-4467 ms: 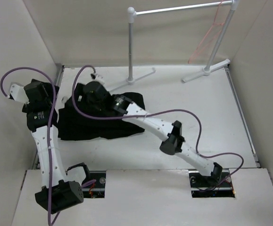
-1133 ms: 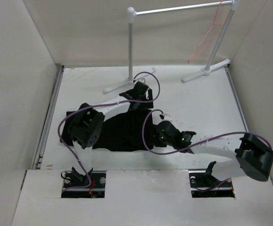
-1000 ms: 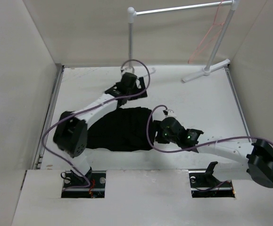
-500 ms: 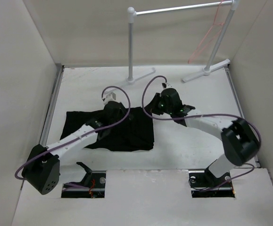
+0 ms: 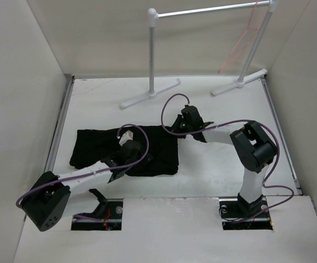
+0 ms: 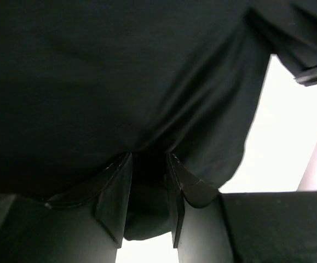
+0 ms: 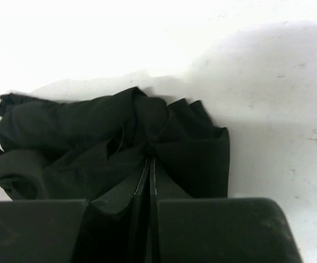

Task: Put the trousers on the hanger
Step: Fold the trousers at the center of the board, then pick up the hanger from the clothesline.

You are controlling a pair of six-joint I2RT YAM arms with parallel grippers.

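Note:
The black trousers (image 5: 92,145) lie folded flat on the white table, left of centre. My left gripper (image 5: 120,169) is at their near edge and is shut on a fold of the black cloth (image 6: 147,109), which bunches between the fingers (image 6: 114,192). My right gripper (image 5: 178,130) is at the trousers' far right corner, its jaws almost together on a gathered pinch of the fabric (image 7: 163,137). The thin pink-orange hanger (image 5: 240,46) hangs from the right end of the rack, far from both grippers.
A white and grey tube rack (image 5: 151,49) stands at the back, its feet (image 5: 147,96) on the table just beyond the trousers. Walls close in on the left and right. Bare table (image 5: 229,115) lies right of the trousers.
Both grippers have shut on the fabric. The left wrist has pulled back to the trousers' near edge. The right arm has folded its elbow in, with its gripper now at the right corner.

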